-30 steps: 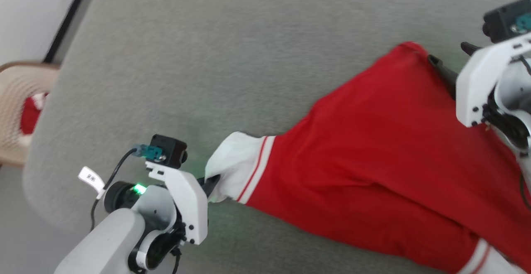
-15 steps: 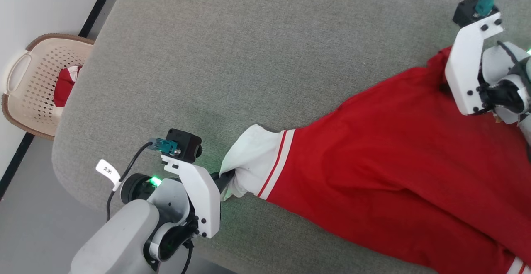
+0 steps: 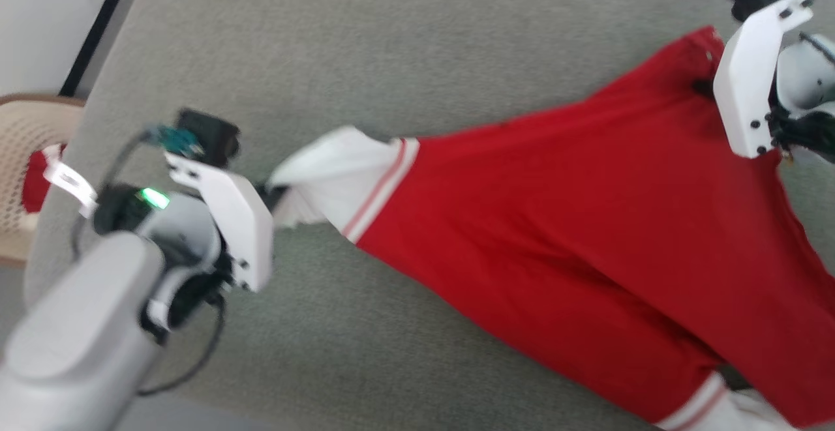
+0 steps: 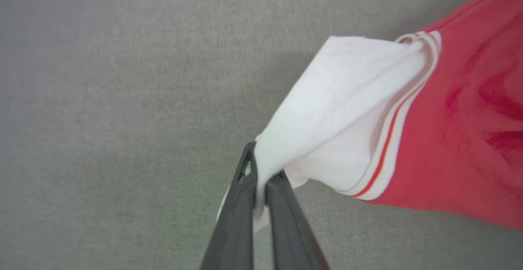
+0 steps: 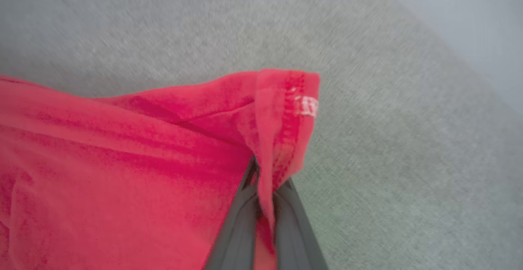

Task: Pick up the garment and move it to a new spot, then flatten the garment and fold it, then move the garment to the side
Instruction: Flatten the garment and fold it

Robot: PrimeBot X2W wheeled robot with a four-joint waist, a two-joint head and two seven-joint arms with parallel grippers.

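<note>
Left gripper (image 4: 263, 168) pinching garment (image 3: 587, 222) cuff (image 4: 347, 98); right gripper (image 5: 267, 180) clamping hem (image 5: 291, 114), arms spread

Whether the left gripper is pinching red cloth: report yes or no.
No: the left gripper is shut on the white cuff of the garment, not on red cloth.

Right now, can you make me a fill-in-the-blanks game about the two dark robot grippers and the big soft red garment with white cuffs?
1. The left gripper is shut on the ___ cuff of the bright red soft sports garment.
2. The right gripper pinches a stitched ___ corner of it.
3. The beige lattice basket sits at the head view's ___ edge.

Missing words: white; red; left.
</note>
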